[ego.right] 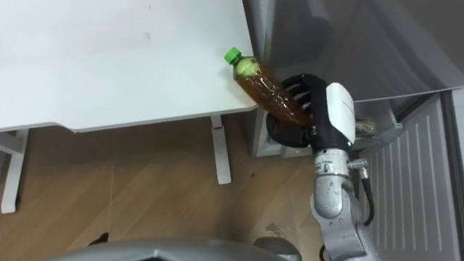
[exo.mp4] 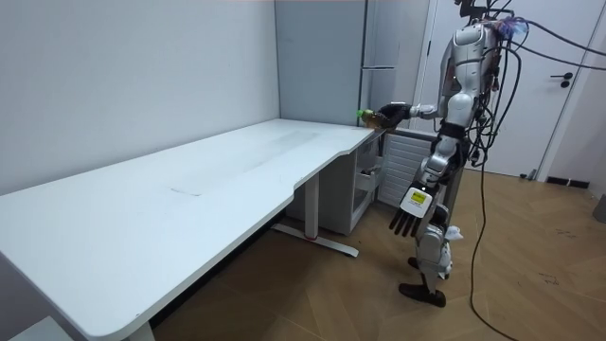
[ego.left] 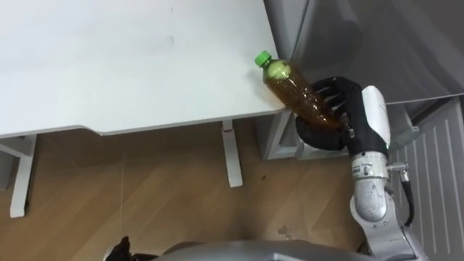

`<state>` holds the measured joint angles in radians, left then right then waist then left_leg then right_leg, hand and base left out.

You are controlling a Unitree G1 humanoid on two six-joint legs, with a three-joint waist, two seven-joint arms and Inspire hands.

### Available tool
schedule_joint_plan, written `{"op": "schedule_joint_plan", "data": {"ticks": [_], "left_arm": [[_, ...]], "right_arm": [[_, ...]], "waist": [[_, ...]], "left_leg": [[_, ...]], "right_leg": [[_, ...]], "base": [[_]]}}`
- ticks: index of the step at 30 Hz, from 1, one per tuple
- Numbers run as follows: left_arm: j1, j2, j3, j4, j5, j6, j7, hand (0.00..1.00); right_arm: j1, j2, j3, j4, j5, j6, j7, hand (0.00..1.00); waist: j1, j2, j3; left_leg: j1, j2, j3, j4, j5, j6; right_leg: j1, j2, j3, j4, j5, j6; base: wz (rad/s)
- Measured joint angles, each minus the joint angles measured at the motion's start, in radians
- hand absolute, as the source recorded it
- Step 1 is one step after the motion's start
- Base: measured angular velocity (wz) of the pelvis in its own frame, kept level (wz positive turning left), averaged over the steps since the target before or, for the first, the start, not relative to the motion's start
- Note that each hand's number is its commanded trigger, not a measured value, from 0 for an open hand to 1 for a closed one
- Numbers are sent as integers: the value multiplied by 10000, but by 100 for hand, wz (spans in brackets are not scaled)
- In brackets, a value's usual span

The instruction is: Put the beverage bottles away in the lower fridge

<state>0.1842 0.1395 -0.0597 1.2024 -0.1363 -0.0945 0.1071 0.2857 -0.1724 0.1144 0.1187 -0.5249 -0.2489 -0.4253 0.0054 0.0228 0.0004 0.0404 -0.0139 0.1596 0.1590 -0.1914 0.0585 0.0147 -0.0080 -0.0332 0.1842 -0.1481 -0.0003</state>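
Right eye view: bottle (ego.right: pixel 270 88) base hidden under fingers (ego.right: pixel 296 88) of right hand (ego.right: pixel 313 100)

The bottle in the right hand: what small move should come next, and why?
Probably swing the right hand away from the table, toward the fridge. Its fingers are curled round the bottle, which is tilted at the table's corner, with the fridge close beside it.

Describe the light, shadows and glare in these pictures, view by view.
Left eye view: the white table top is evenly bright, without glare; the amber plastic bottle with green cap, gripped by the right hand, lets light through. Room view: a soft shadow darkens the wooden floor under the table; the left hand hangs open.
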Motion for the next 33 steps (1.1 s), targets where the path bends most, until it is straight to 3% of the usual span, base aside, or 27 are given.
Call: {"op": "schedule_joint_plan", "data": {"ticks": [9, 17, 23, 26, 29, 31, 32, 33], "left_arm": [[40, 0, -3, 27, -68, 10, 210, 0], [104, 5, 110, -222, 6, 20, 429, 0], [176, 23, 819, -456, 209, 12, 1139, 0], [221, 50, 972, -454, 206, -8, 1496, 0], [303, 115, 987, -414, 206, -25, 1664, 0], [479, 138, 988, -411, 207, -25, 1660, 0], [488, 145, 988, -411, 207, -25, 1656, 0], [509, 175, 988, -412, 207, -26, 1650, 0]], "right_arm": [[1, 79, 189, 849, 28, -857, -1375, 100], [4, 84, 189, 2154, 111, -1703, -2429, 100], [10, 82, 188, 3290, 111, -2194, -3097, 100], [151, 82, 182, 3804, 109, -2164, -3441, 100], [404, 86, -420, 4151, 265, -1906, -3814, 100], [451, 163, -1315, 4270, 1501, -1255, -4350, 100], [441, 171, -1615, 4269, 1919, -1140, -4533, 100], [372, 173, -2276, 4271, 2653, -943, -4968, 100]], "waist": [[-13, -125, 57], [-53, -270, 3], [-282, -297, -8], [-428, -304, -11], [-698, -316, -8], [-824, -311, -10], [-828, -315, -9], [-828, -281, -56]], "left_leg": [[28, -26, -116, 28, -1, 2], [66, -107, -344, 26, 8, 33], [154, -175, -558, 15, 25, 70], [255, -177, -557, 11, 9, 93], [233, -178, -548, 28, 9, 95], [221, -178, -482, 11, 2, 102], [208, -176, -467, 8, -1, 102], [208, -167, -416, 7, -2, 102]], "right_leg": [[72, -23, -46, -22, -11, 18], [231, -107, -298, -182, -42, 70], [543, -177, -540, -342, -30, 100], [589, -176, -492, -342, -29, 102], [541, -177, -471, -331, -16, 123], [503, -142, -274, -324, -14, 127], [487, -129, -224, -326, -12, 130], [414, -123, -191, -318, -12, 130]], "base": [[1], [11], [13], [-1], [-8], [-16], [-18], [-17]]}}
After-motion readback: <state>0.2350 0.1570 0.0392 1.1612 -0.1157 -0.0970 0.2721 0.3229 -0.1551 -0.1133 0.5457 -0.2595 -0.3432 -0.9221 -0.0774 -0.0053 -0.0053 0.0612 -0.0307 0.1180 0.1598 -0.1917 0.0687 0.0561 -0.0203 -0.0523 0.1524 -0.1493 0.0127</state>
